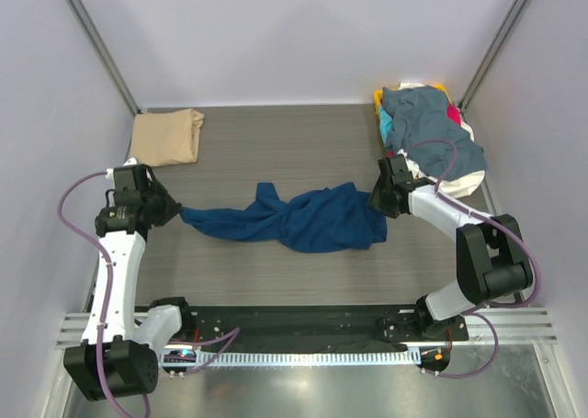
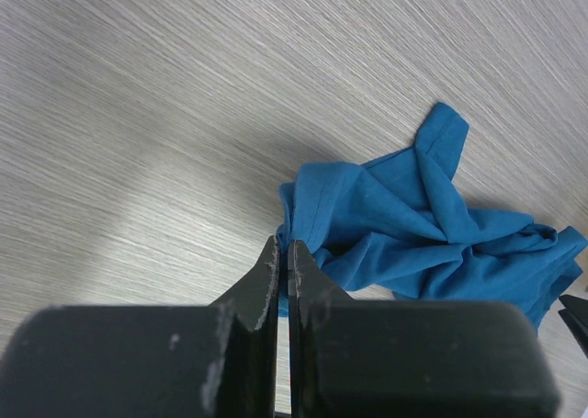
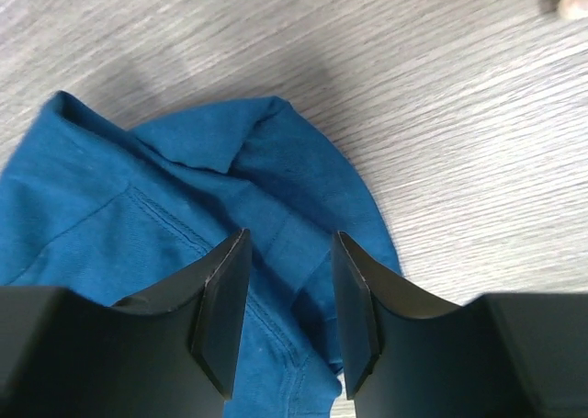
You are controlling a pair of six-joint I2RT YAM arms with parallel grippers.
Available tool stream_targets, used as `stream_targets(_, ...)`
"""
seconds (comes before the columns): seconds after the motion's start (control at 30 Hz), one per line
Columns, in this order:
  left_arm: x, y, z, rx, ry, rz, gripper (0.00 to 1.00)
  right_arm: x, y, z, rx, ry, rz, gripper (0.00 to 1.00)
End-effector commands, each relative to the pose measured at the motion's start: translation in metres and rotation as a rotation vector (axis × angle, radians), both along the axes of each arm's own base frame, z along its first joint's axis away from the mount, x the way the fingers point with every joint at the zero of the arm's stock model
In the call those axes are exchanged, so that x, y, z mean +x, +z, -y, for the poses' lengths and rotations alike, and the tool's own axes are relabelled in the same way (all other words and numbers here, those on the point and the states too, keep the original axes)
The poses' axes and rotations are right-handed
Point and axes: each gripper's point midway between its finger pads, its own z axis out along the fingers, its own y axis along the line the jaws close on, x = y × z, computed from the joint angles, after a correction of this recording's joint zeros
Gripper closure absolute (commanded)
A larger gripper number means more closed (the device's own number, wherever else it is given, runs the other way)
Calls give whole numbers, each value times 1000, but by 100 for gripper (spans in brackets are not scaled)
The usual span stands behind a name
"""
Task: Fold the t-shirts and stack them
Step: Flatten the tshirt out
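While the left end effector [image 2: 283,257] pinches one end of the blue tee [image 1: 303,218], crumpled on the surface [image 1: 276,142] — probably to stretch it flat — the right end effector [image 3: 289,294] hangs spread over the opposite edge. The folded tan tee [image 1: 167,135] far-left likely starts the stack.

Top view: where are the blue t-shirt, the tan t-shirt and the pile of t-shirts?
blue t-shirt [image 1: 317,220]: top external view, middle of its crumpled body.
tan t-shirt [image 1: 167,136]: top external view, centre of the folded top.
pile of t-shirts [image 1: 424,115]: top external view, its slate-blue top layer.
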Motion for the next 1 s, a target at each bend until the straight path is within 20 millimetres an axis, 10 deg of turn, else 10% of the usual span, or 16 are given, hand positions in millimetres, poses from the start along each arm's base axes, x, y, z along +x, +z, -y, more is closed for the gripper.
stream_targets(0.0, -1, 7, -3, 16, -1, 27, 100, 5, -4, -2, 15, 9, 29, 54)
stream_targets(0.57, 0, 5, -3, 12, 6, 22, 100, -7, -21, 0, 20, 12, 6, 61)
stream_targets(0.97, -1, 6, -4, 17, 11, 26, 100, 3, -9, -2, 19, 18, 33, 94)
